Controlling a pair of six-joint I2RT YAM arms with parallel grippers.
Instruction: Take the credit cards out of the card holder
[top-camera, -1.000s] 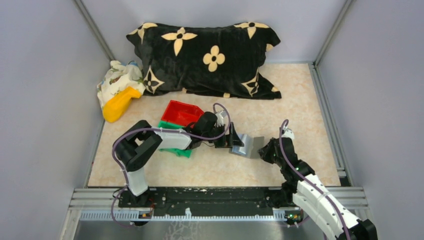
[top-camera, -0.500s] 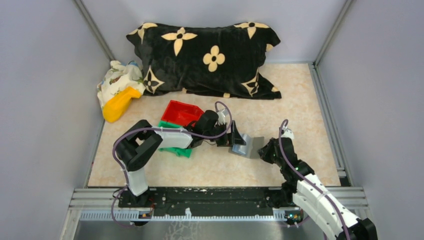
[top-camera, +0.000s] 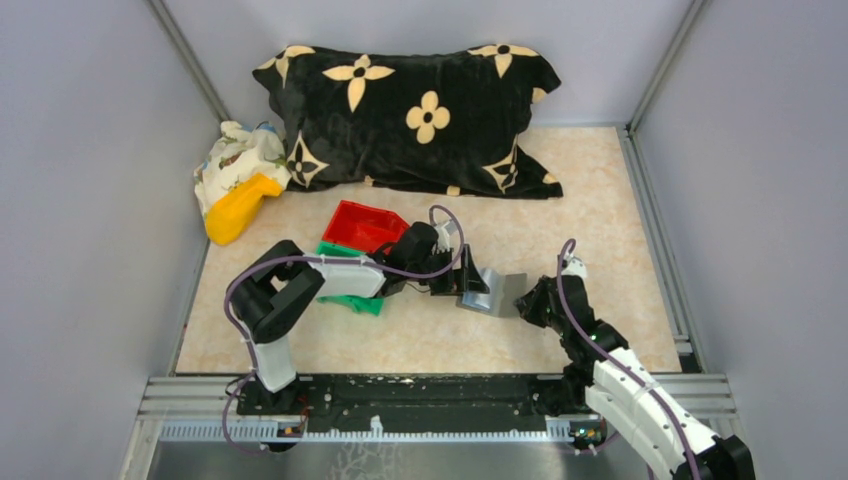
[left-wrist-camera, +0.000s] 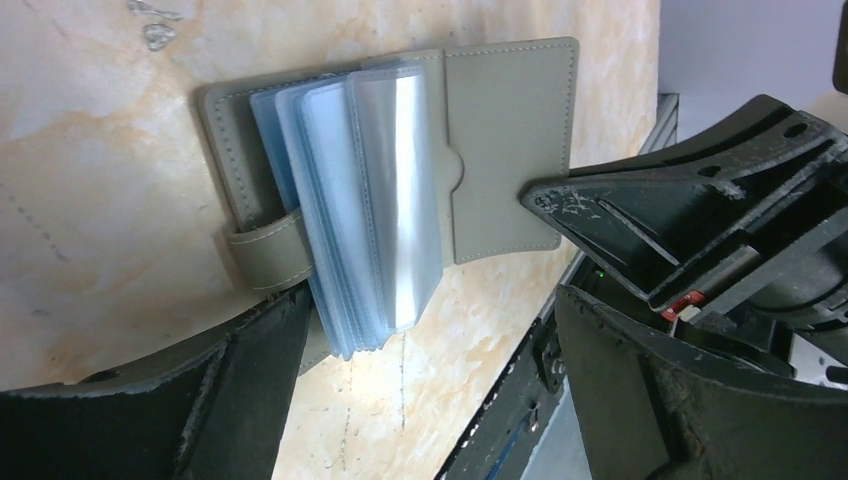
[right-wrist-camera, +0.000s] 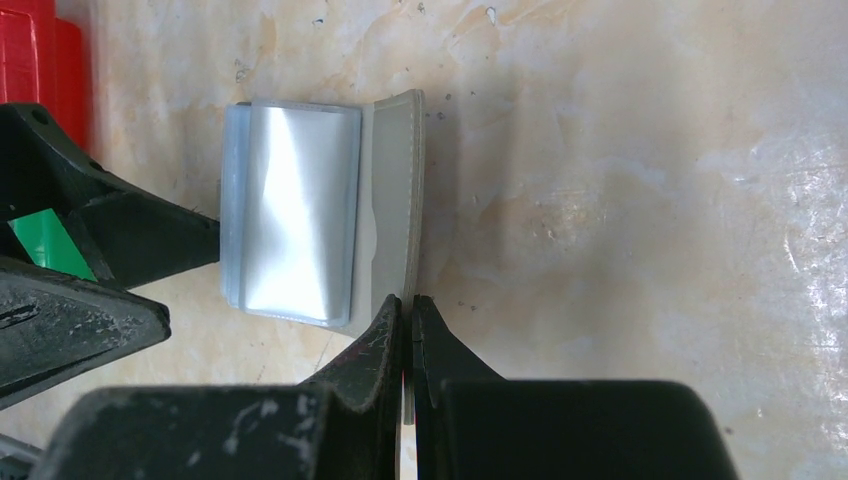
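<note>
The card holder (top-camera: 497, 291) lies open on the table, grey with a fan of bluish clear sleeves (left-wrist-camera: 370, 200) standing up from its spine. No credit cards can be told apart inside the sleeves. My right gripper (right-wrist-camera: 407, 305) is shut on the edge of the holder's right flap (right-wrist-camera: 398, 200). My left gripper (left-wrist-camera: 430, 400) stands wide open at the holder's left side, one finger (left-wrist-camera: 250, 390) against the strap and cover, the other off to the side. Nothing is gripped between its fingers.
A red bin (top-camera: 362, 225) and a green bin (top-camera: 352, 302) sit under and behind the left arm. A black flowered pillow (top-camera: 420, 110) fills the back. A yellow object (top-camera: 238, 208) and a printed cloth (top-camera: 235, 155) lie at the back left.
The left gripper has hardly moved, and neither has the holder. The right gripper keeps its hold in place.
</note>
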